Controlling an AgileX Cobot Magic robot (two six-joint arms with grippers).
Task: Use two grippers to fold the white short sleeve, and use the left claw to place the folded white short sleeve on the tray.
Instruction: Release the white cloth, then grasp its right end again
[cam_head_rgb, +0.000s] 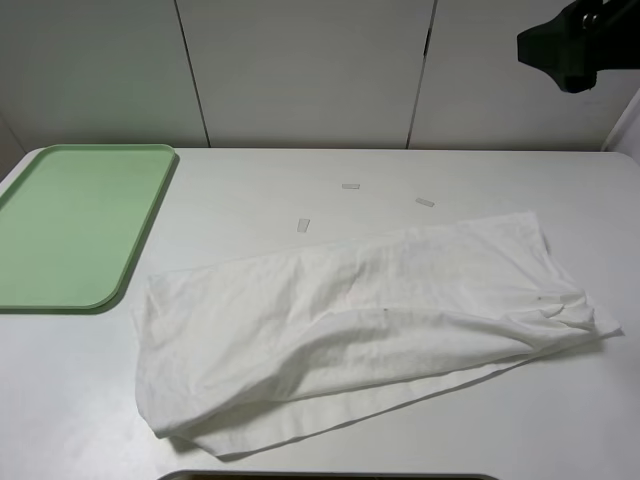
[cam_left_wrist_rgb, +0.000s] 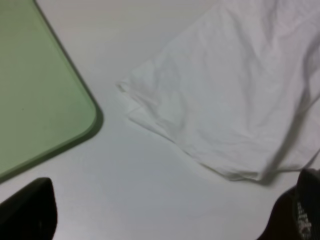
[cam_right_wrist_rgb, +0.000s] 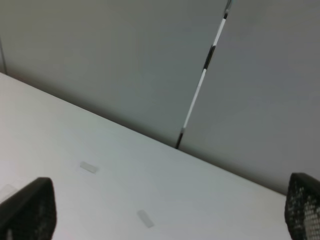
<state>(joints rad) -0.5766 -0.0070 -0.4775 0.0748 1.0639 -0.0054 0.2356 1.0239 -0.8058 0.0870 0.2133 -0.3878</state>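
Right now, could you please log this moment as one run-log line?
white short sleeve: wrinkled on table | tray: bare | left end effector: open, empty | right end effector: open, empty

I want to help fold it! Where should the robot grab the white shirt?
Probably by the end of the shirt nearest the tray. Its corner lies flat with bare table beside it, so the open left gripper could come down from the tray side and pinch the stacked edges.
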